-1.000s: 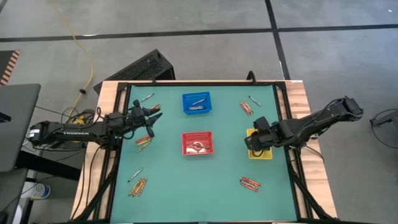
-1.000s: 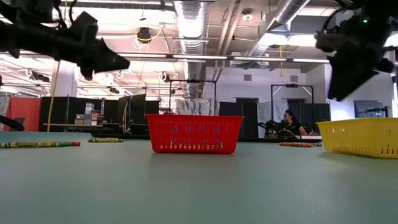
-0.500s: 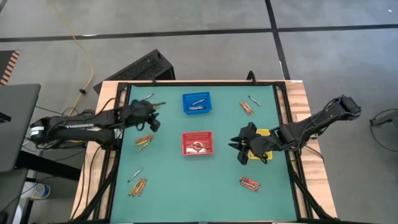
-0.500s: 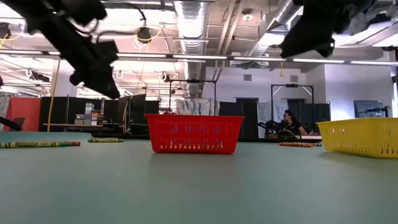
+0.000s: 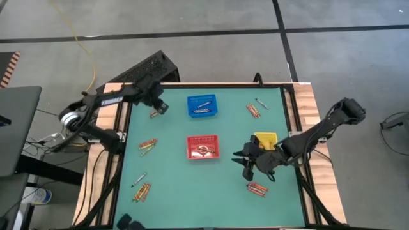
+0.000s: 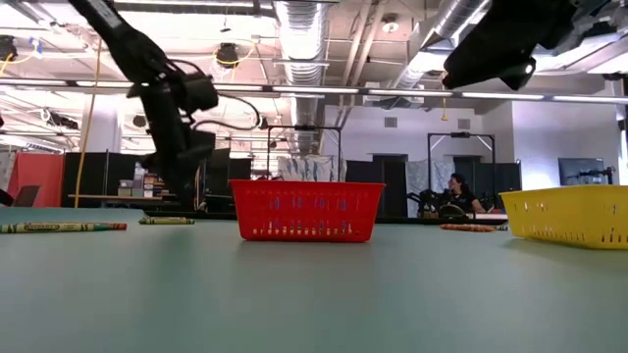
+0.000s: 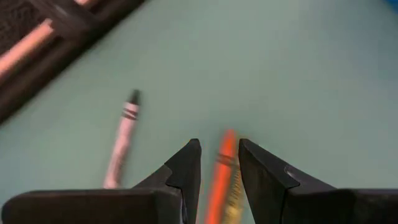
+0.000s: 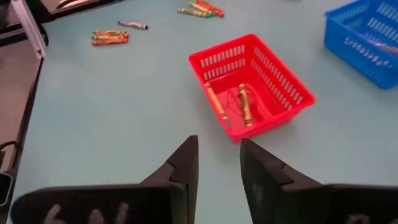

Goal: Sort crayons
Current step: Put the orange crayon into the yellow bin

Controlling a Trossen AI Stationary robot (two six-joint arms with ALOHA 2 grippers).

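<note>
Looks like I'm mid-pickup: left tool (image 7: 217,163) hangs slightly parted over an orange crayon (image 7: 221,168) near the tabletop's far-left corner, right tool (image 8: 216,158) hovers empty and slightly parted by the red basket (image 8: 273,93); next, lower and pinch.

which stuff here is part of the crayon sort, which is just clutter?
Job:
crayons loose on the table
red basket, blue basket, yellow basket
left end effector, right end effector

Clutter:
black perforated panel
yellow cable on the floor

Even overhead light; left wrist view blurred
</note>
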